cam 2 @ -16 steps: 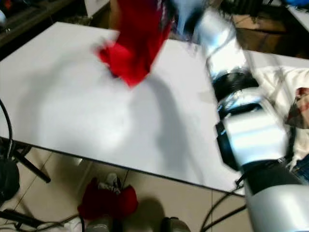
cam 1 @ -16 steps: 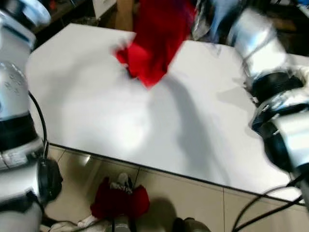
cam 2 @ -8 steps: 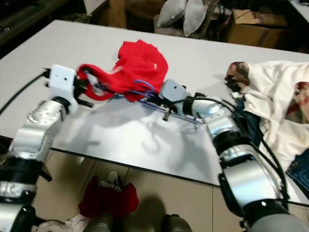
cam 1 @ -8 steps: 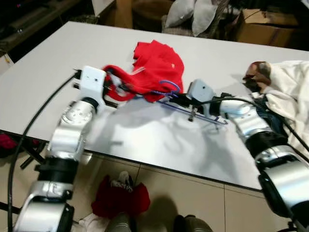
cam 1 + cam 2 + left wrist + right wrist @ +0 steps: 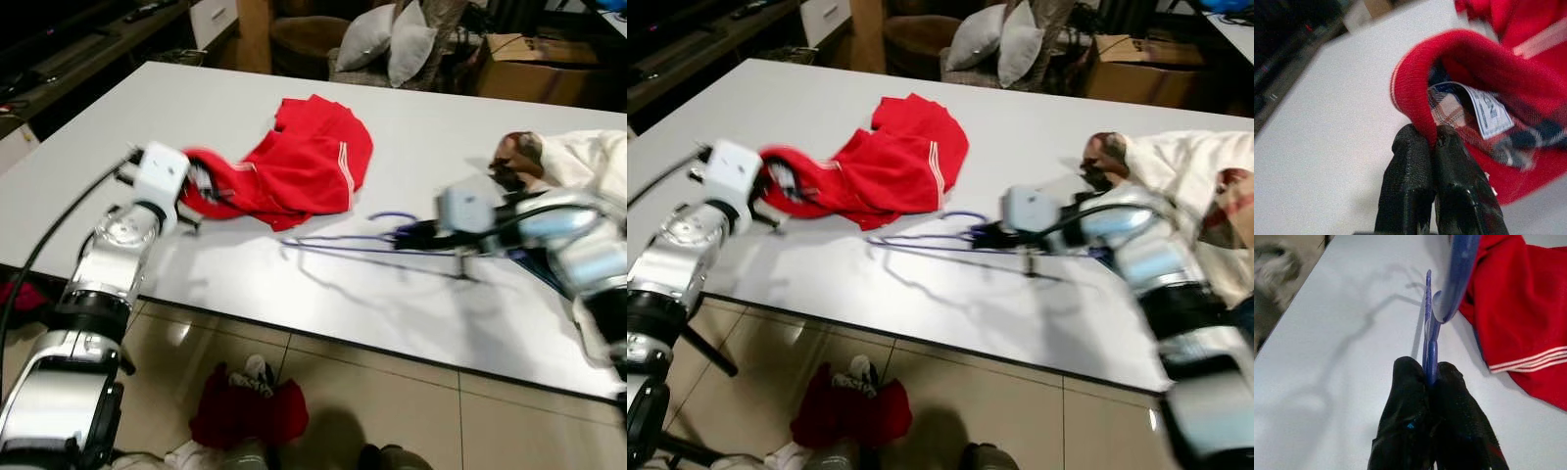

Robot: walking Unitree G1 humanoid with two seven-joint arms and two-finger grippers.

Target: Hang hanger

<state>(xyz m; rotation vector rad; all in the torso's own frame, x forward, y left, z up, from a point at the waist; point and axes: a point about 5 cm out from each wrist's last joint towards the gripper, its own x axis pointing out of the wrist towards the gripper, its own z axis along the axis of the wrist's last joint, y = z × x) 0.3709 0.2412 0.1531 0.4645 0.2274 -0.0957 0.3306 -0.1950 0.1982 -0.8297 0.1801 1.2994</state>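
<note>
Left pincer (image 5: 1432, 147) is clamped on the red top's (image 5: 299, 166) collar, wrist view even shows the label; right pincer (image 5: 1430, 377) grips the hanger (image 5: 362, 243) above the bench (image 5: 196, 108).

On the bench (image 5: 294, 294) in front of you, the garment (image 5: 304, 162) lies left of centre, with the hanger (image 5: 372, 240) just to its right and nearer you. Your left claw (image 5: 1437, 142) pinches the garment's collar; your right claw (image 5: 1430, 377) grips the hanger. A clothes pile (image 5: 1176, 171) sits far right. Another garment (image 5: 250, 406) lies on the floor (image 5: 392, 392) below.
</note>
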